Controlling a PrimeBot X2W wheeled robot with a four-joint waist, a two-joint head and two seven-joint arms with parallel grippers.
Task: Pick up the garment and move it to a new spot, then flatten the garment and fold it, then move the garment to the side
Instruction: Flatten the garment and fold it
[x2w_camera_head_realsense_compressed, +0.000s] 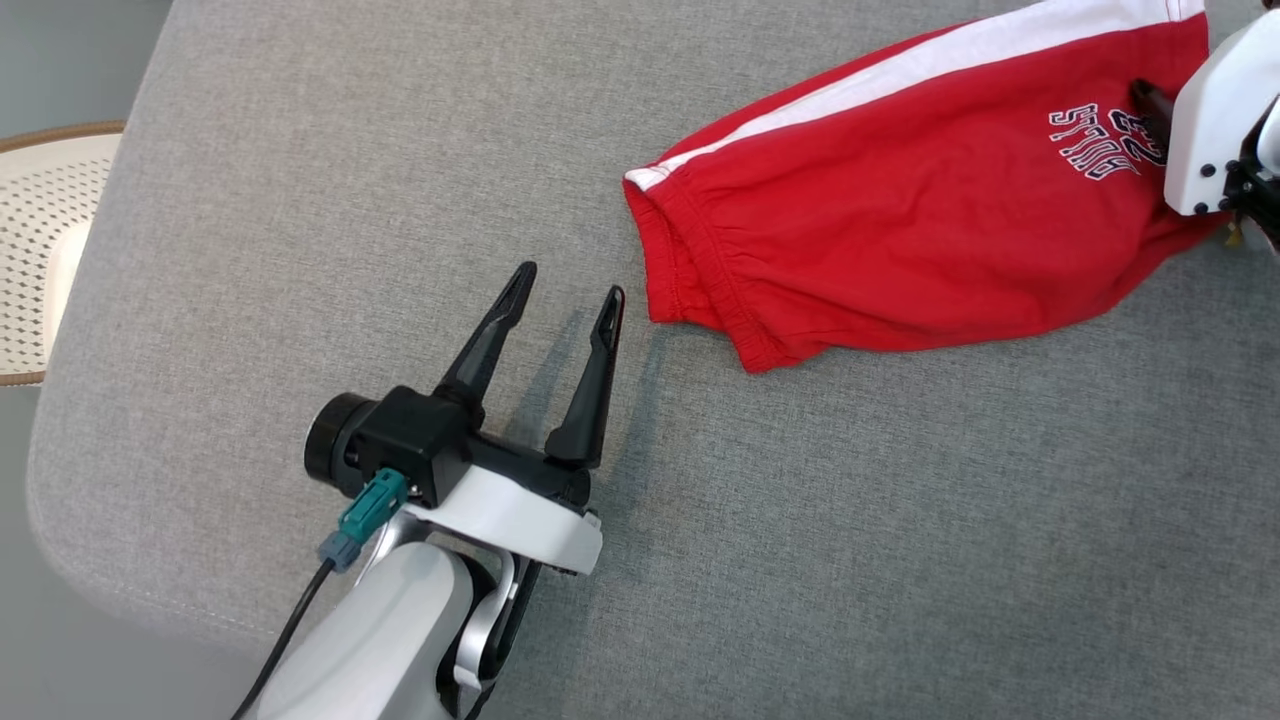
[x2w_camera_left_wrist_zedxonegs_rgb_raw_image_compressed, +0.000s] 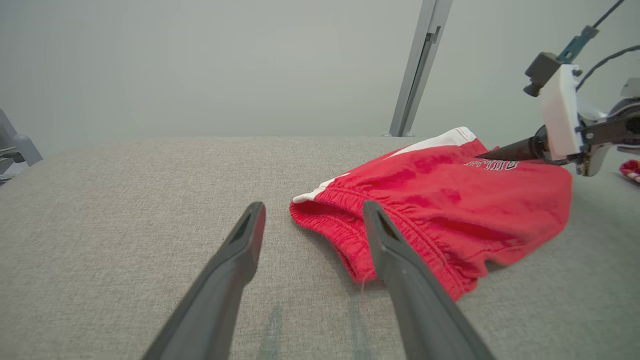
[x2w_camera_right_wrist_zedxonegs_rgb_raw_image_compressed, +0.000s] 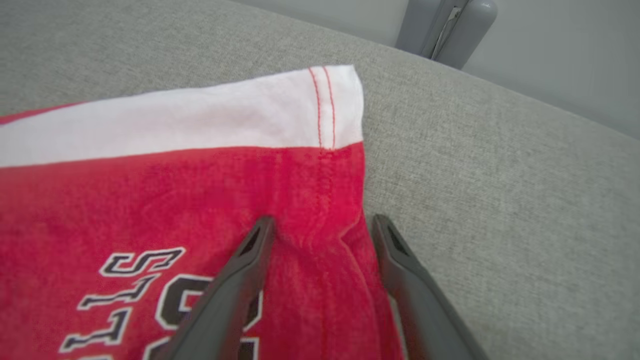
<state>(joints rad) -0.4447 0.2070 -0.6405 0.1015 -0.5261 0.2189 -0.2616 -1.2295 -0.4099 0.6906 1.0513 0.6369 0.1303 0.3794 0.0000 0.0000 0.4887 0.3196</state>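
Grey upholstery (x2w_camera_head_realsense_compressed: 300, 200) lies under my left gripper (x2w_camera_head_realsense_compressed: 568, 283), which is spread wide and empty just short of the garment (x2w_camera_head_realsense_compressed: 900, 220): red jersey shorts, likely light, soft and limp. The elastic waistband (x2w_camera_head_realsense_compressed: 690, 290) looks the firmest place to pinch. My right gripper (x2w_camera_right_wrist_zedxonegs_rgb_raw_image_compressed: 322, 222) straddles the far hem, wide apart, clamping nothing.

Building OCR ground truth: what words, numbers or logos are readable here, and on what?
"BULLS": outlined lettering on the red garment, upside down in the head view; probable reading.
Larger characters beside it: partly hidden by the right gripper, reading "23".
No other text is readable.
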